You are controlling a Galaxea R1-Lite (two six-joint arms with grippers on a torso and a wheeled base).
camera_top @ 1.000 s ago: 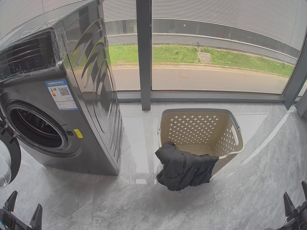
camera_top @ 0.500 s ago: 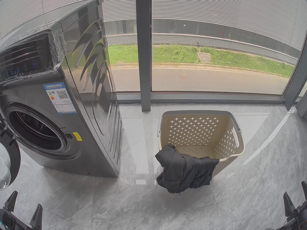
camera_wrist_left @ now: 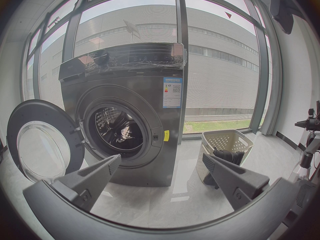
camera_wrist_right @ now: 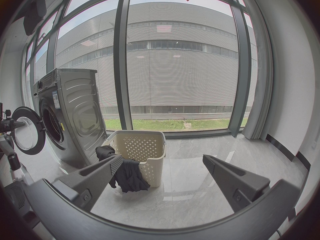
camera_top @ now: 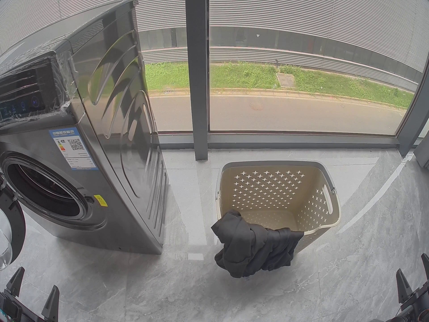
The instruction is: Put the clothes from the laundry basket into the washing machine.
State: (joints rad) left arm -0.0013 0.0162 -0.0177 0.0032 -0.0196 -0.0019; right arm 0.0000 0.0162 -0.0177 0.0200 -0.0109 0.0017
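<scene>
Pale marble floor (camera_top: pixel 268 291) lies open between the washing machine (camera_top: pixel 111 157) and the laundry basket (camera_top: pixel 328 193) by the window. Dark clothes (camera_top: pixel 252 249) drape over the basket's near rim. The left wrist view looks into the drum past the wide-swung door (camera_wrist_left: pixel 43 144). The left pincer (camera_top: pixel 37 279) and right pincer (camera_top: pixel 411 264) hang low, both released.

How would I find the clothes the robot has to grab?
Find the big grey washing machine. On the floor beside it stands a cream laundry basket with star-shaped holes. The clothes are the dark crumpled bundle draped over its near rim, the only soft, dark thing there.
</scene>
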